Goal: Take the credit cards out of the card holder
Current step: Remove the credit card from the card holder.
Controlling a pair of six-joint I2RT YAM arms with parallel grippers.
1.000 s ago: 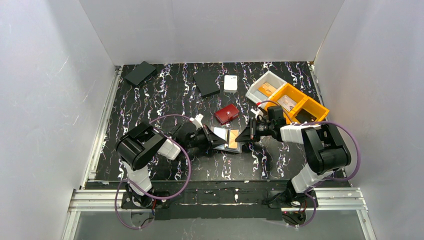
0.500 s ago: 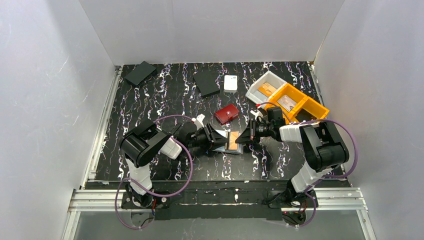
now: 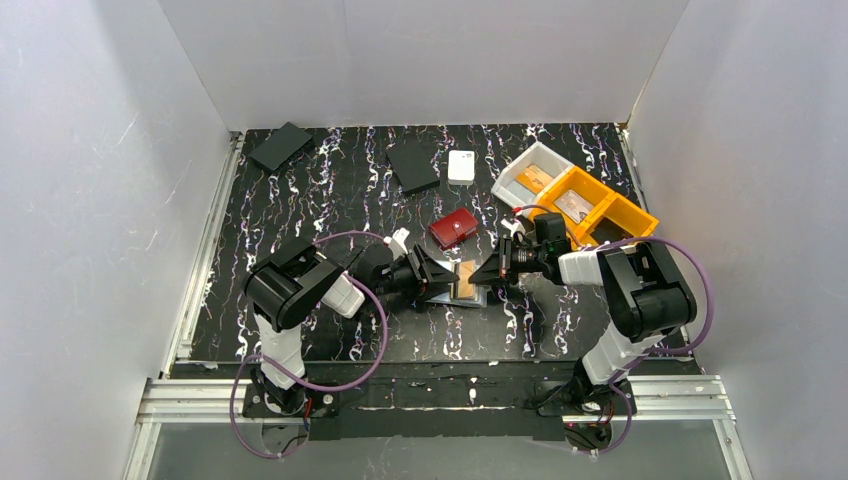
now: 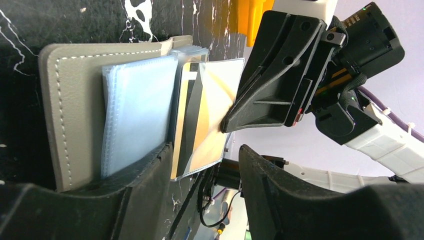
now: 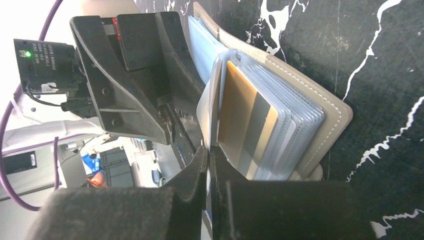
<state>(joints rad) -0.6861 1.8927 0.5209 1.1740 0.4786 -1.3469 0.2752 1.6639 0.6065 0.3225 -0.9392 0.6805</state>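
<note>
Right pincer (image 5: 207,150) is clenched on one clear sleeve (image 5: 210,100) of the one grey card holder (image 4: 75,125), lying open mid-worktop, nearer the near edge. Left pincer (image 4: 205,155) is released, jaws apart over its edge. One orange card (image 5: 237,110) sits inside a sleeve.

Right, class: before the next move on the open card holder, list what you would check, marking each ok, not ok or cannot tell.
1. Card holder lying open: ok.
2. Orange card showing among the sleeves: ok.
3. Right gripper shut on a clear sleeve edge: ok.
4. Orange card itself inside that pinch: cannot tell.
5. Left gripper open, one finger over the holder's left half, pinning it: cannot tell.
6. Dark red case apart from the holder: ok.
</note>
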